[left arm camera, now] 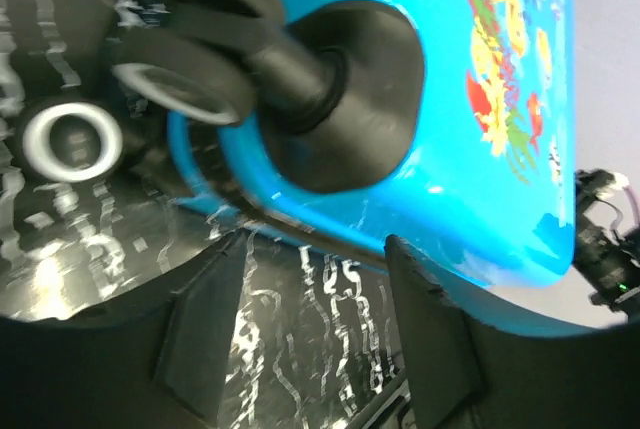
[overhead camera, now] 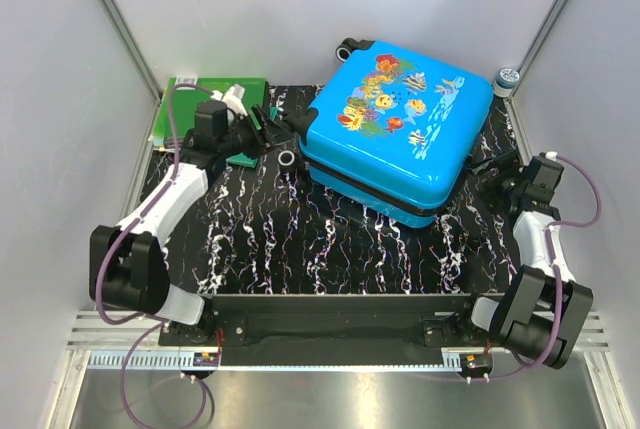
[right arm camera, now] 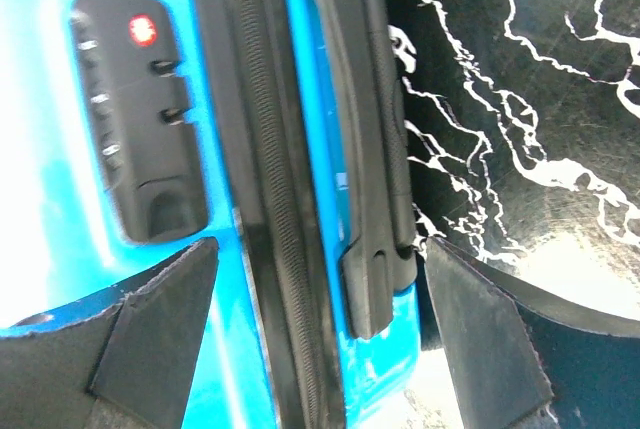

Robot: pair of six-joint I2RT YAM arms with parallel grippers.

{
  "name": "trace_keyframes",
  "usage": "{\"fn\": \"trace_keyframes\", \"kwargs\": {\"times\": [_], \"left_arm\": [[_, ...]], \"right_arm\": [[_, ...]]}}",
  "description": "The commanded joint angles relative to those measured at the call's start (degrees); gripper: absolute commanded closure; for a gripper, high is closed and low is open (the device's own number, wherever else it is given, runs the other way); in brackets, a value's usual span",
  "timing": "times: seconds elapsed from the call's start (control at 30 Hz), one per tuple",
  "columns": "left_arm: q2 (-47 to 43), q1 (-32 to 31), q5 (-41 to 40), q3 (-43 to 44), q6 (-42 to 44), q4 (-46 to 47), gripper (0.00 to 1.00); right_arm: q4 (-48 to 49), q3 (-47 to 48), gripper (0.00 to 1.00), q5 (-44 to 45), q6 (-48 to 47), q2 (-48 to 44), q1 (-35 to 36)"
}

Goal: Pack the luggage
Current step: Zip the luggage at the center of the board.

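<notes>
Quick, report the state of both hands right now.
Left hand: open, holding nothing, close to the luggage.
Right hand: open, fingers either side of the luggage's side handle, not gripping it.

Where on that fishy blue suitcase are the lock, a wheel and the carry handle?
Lock (right arm camera: 140,139): right wrist view, middle of its black body.
Wheel (left arm camera: 215,24): left wrist view, on the black tyre.
Carry handle (right arm camera: 385,139): right wrist view, midway along the black bar.
</notes>
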Motion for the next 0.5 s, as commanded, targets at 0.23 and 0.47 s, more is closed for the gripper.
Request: {"fn": "trace_keyframes", "kwargs": {"times": [0.23, 0.47], "left_arm": [[5.4, 3.2, -3.2, 16.0, 4.1, -6.2, 0.33], [20.3, 2.3, -7.5, 30.2, 4.3, -8.9, 0.34]], "right_arm": [[-1.6, -3.6, 0.09, 1.1, -1.0, -7.1, 1.2], [-4.7, -7.0, 0.08, 7.8, -2.2, -13.3, 1.2]]}}
